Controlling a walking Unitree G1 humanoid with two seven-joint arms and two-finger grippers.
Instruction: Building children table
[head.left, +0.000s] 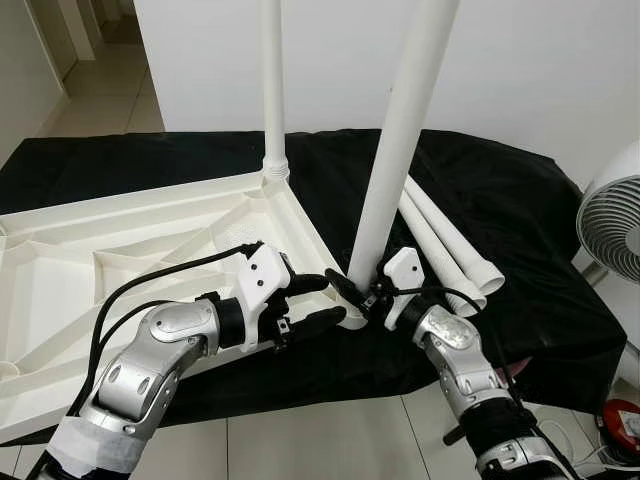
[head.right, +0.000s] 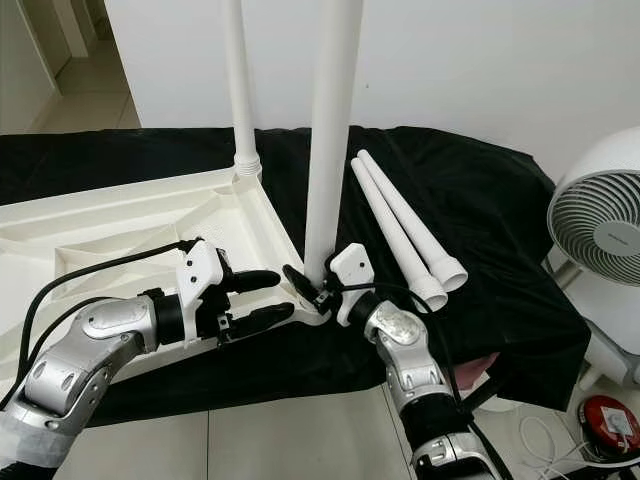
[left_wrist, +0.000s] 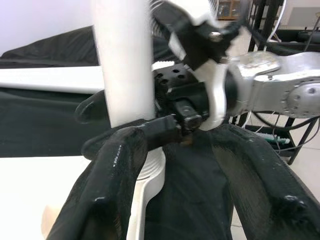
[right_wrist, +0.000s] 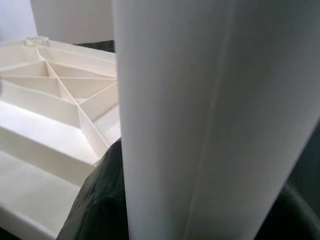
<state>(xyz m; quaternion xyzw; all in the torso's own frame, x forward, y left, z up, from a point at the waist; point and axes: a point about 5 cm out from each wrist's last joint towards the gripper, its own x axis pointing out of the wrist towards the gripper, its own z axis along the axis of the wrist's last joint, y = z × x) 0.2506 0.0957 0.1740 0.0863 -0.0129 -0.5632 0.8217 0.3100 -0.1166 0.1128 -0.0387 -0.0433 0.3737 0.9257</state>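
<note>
Table leg (head.left: 400, 140) within right gripper (head.left: 352, 290)

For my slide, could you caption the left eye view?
Right gripper holds a leg at the tabletop corner.

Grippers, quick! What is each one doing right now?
Left gripper: open, beside the corner of the upturned tabletop.
Right gripper: shut on the table leg, standing it at that corner.
</note>
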